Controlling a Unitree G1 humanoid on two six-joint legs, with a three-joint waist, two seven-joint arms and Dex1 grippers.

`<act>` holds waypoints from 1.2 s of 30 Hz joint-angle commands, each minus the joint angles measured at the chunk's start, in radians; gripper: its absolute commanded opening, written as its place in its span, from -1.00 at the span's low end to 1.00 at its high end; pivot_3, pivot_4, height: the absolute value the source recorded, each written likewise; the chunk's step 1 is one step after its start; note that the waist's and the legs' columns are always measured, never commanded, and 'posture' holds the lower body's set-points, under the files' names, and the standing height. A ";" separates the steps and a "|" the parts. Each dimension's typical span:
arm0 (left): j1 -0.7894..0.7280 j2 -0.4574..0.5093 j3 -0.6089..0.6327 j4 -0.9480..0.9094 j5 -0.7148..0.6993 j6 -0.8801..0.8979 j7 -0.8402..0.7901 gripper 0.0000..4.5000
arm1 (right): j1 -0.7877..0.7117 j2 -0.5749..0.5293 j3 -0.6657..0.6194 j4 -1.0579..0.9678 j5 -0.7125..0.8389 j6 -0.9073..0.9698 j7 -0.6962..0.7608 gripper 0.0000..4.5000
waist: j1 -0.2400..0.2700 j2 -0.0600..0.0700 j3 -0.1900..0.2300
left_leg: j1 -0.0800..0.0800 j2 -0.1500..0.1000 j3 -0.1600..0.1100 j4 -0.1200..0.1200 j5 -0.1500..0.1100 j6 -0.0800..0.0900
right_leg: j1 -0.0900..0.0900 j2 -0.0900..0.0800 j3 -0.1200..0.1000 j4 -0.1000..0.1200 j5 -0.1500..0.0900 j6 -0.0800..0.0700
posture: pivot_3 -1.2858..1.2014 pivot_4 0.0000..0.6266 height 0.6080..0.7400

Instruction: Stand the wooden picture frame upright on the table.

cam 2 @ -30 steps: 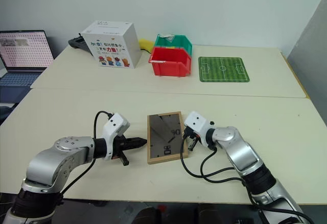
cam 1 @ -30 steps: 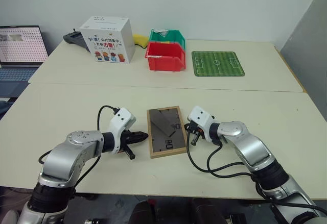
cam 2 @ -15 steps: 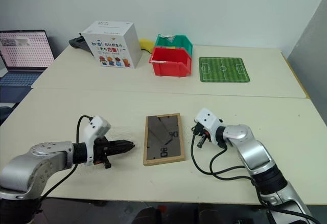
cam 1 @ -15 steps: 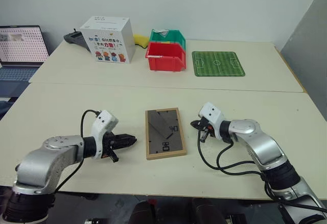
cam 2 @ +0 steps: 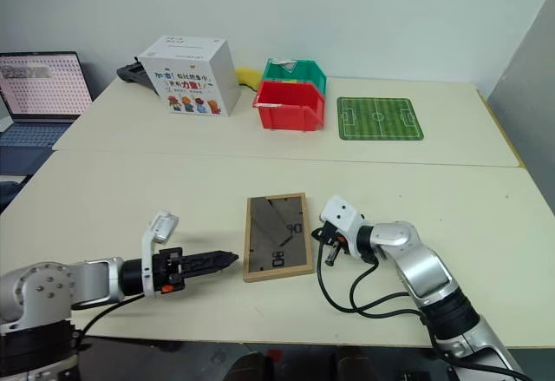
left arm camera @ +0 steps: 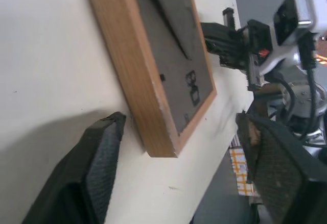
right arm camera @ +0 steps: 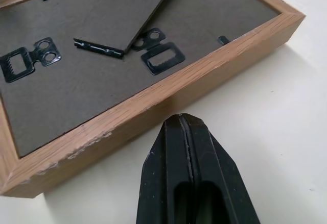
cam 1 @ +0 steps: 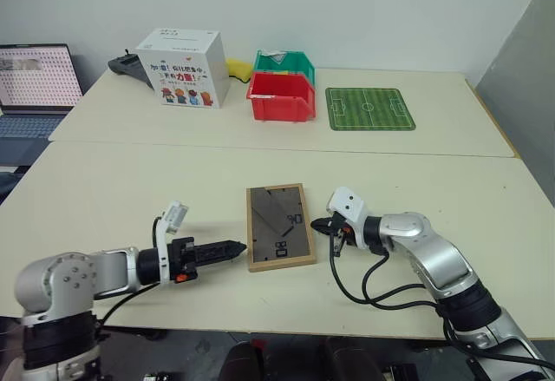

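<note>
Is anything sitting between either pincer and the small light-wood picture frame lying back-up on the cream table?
Nothing visible. Only bare cream table separates the open left pincer from the small light-wood picture frame, and likewise the shut right pincer on the other side. The boxes, bins and green mat sit far back.

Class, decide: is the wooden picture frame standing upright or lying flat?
Lying flat: the wooden picture frame rests back-up on the table, its clips showing.
</note>
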 commanded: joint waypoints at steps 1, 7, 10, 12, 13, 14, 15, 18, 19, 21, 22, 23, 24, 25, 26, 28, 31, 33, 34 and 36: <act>0.000 -0.038 -0.054 0.057 0.047 -0.082 0.041 0.98 | -0.010 0.034 0.022 -0.027 0.001 -0.001 -0.011 -1.00 | 0.001 0.001 -0.002 | 0.000 0.000 0.000 0.000 0.000 0.000 | 0.000 0.000 0.000 0.000 0.000 0.000 | 0.03 -0.52 1.00; -0.013 -0.098 -0.126 0.067 0.046 -0.128 0.057 0.98 | -0.035 0.078 0.035 0.000 -0.014 -0.001 -0.035 -1.00 | 0.009 0.003 -0.009 | 0.002 -0.001 0.000 0.000 0.000 0.000 | 0.003 -0.001 0.000 0.000 0.000 0.000 | 0.03 -0.52 1.00; -0.033 -0.117 -0.153 0.078 0.046 -0.150 0.063 0.98 | -0.035 0.085 0.039 0.005 -0.019 -0.004 -0.038 -1.00 | 0.022 0.003 -0.010 | 0.002 -0.002 -0.001 0.000 0.000 0.000 | 0.005 -0.001 0.000 -0.002 0.000 0.000 | 0.03 -0.52 1.00; -0.043 -0.120 -0.160 0.087 0.047 -0.165 0.067 0.98 | -0.033 0.085 0.041 0.009 -0.023 -0.008 -0.038 -1.00 | 0.025 0.003 -0.010 | 0.002 -0.002 -0.002 0.000 0.000 0.000 | 0.007 -0.003 -0.001 -0.003 0.000 0.000 | 0.03 -0.52 1.00; -0.048 -0.117 -0.161 0.092 0.045 -0.168 0.065 0.98 | -0.031 0.083 0.041 0.012 -0.026 -0.010 -0.040 -1.00 | 0.025 0.003 -0.010 | 0.003 -0.002 -0.002 0.000 0.000 0.000 | 0.008 -0.003 -0.001 -0.004 0.000 0.000 | 0.03 -0.52 1.00; -0.054 -0.113 -0.153 0.098 0.037 -0.167 0.064 0.98 | -0.028 0.079 0.038 0.017 -0.030 -0.015 -0.043 -1.00 | 0.025 0.003 -0.010 | 0.003 -0.002 -0.002 0.000 0.000 0.000 | 0.009 -0.003 -0.002 -0.005 0.000 0.000 | 0.03 -0.52 1.00; -0.059 -0.110 -0.147 0.103 0.032 -0.168 0.062 0.98 | -0.026 0.075 0.036 0.021 -0.032 -0.018 -0.045 -1.00 | 0.025 0.003 -0.010 | 0.003 -0.002 -0.002 0.000 0.000 0.000 | 0.010 -0.003 -0.002 -0.005 0.000 0.000 | 0.03 -0.52 1.00; -0.056 -0.081 -0.127 0.094 0.006 -0.153 0.048 0.71 | -0.020 0.065 0.021 0.036 -0.042 -0.028 -0.058 -1.00 | 0.022 0.003 -0.010 | 0.004 -0.005 -0.003 0.000 0.000 0.000 | 0.010 -0.003 -0.002 -0.005 0.000 0.000 | 0.03 -0.52 1.00; -0.054 -0.075 -0.125 0.091 0.001 -0.150 0.047 0.61 | -0.019 0.064 0.017 0.038 -0.042 -0.030 -0.059 -1.00 | 0.020 0.003 -0.010 | 0.004 -0.004 -0.003 0.000 0.000 0.000 | 0.010 -0.003 -0.002 -0.005 0.000 0.000 | 0.03 -0.52 1.00; -0.045 -0.061 -0.116 0.085 -0.012 -0.137 0.047 0.41 | -0.022 0.060 0.005 0.049 -0.042 -0.035 -0.063 -1.00 | 0.019 0.002 -0.010 | 0.004 -0.004 -0.003 0.000 0.000 0.000 | 0.010 -0.002 -0.001 -0.005 0.000 0.000 | 0.03 -0.52 1.00; -0.041 -0.058 -0.111 0.080 -0.019 -0.130 0.049 0.31 | -0.022 0.057 0.001 0.052 -0.041 -0.037 -0.063 -1.00 | 0.018 0.002 -0.010 | 0.004 -0.003 -0.003 0.000 0.000 0.000 | 0.010 -0.003 -0.001 -0.005 0.000 0.000 | 0.03 -0.52 1.00; -0.039 -0.055 -0.107 0.077 -0.024 -0.124 0.051 0.25 | -0.022 0.055 -0.001 0.055 -0.040 -0.038 -0.063 -1.00 | 0.017 0.002 -0.010 | 0.004 -0.003 -0.003 0.000 0.000 0.000 | 0.009 -0.002 -0.001 -0.005 0.000 0.000 | 0.03 -0.52 1.00; -0.036 -0.054 -0.102 0.070 -0.031 -0.117 0.054 0.14 | -0.022 0.051 -0.004 0.057 -0.042 -0.041 -0.064 -1.00 | 0.016 0.002 -0.010 | 0.004 -0.003 -0.003 0.000 0.000 0.000 | 0.009 -0.002 -0.001 -0.005 0.000 0.000 | 0.03 -0.52 1.00; -0.035 -0.053 -0.096 0.063 -0.039 -0.109 0.057 0.02 | -0.023 0.049 -0.008 0.060 -0.043 -0.043 -0.065 -1.00 | 0.016 0.002 -0.009 | 0.004 -0.002 -0.003 0.000 0.000 0.000 | 0.009 -0.003 -0.001 -0.005 0.000 0.000 | 0.03 -0.52 1.00; -0.039 -0.054 -0.088 0.058 -0.048 -0.099 0.061 -0.08 | -0.026 0.044 -0.013 0.063 -0.042 -0.045 -0.065 -1.00 | 0.015 0.002 -0.009 | 0.004 -0.002 -0.003 0.000 0.000 0.000 | 0.009 -0.002 -0.001 -0.005 0.000 0.000 | 0.03 -0.52 1.00; -0.046 -0.058 -0.077 0.054 -0.060 -0.096 0.074 -0.25 | -0.032 0.036 -0.026 0.066 -0.036 -0.046 -0.061 -1.00 | 0.016 0.002 -0.009 | 0.004 -0.002 -0.003 0.000 0.000 0.000 | 0.009 -0.002 -0.001 -0.005 0.000 0.000 | 0.03 -0.52 1.00; -0.070 -0.073 -0.062 0.061 -0.072 -0.096 0.103 -0.43 | -0.043 0.020 -0.045 0.055 -0.021 -0.044 -0.042 -1.00 | 0.017 0.002 -0.009 | 0.004 -0.002 -0.002 0.000 0.000 0.000 | 0.009 -0.002 -0.001 -0.005 0.000 0.000 | 0.03 -0.52 1.00; -0.101 -0.090 -0.049 0.072 -0.075 -0.093 0.134 -0.43 | -0.059 0.008 -0.074 0.031 0.007 -0.017 -0.021 -1.00 | 0.018 0.002 -0.009 | 0.004 -0.002 -0.002 0.000 0.000 0.000 | 0.009 -0.002 -0.001 -0.005 0.000 0.000 | 0.03 -0.52 1.00; -0.114 -0.097 -0.045 0.078 -0.073 -0.092 0.151 -0.43 | -0.068 0.004 -0.087 0.022 0.019 -0.005 -0.015 -1.00 | 0.018 0.002 -0.009 | 0.004 -0.003 -0.003 0.000 0.000 0.000 | 0.009 -0.002 -0.001 -0.005 0.000 0.000 | 0.03 -0.52 1.00; -0.139 -0.093 -0.048 0.071 -0.085 -0.087 0.152 -0.43 | -0.091 -0.006 -0.126 0.003 0.059 0.032 0.001 -1.00 | 0.019 0.001 -0.009 | 0.004 -0.003 -0.003 0.000 0.000 0.000 | 0.009 -0.002 -0.001 -0.005 0.000 0.000 | 0.03 -0.52 1.00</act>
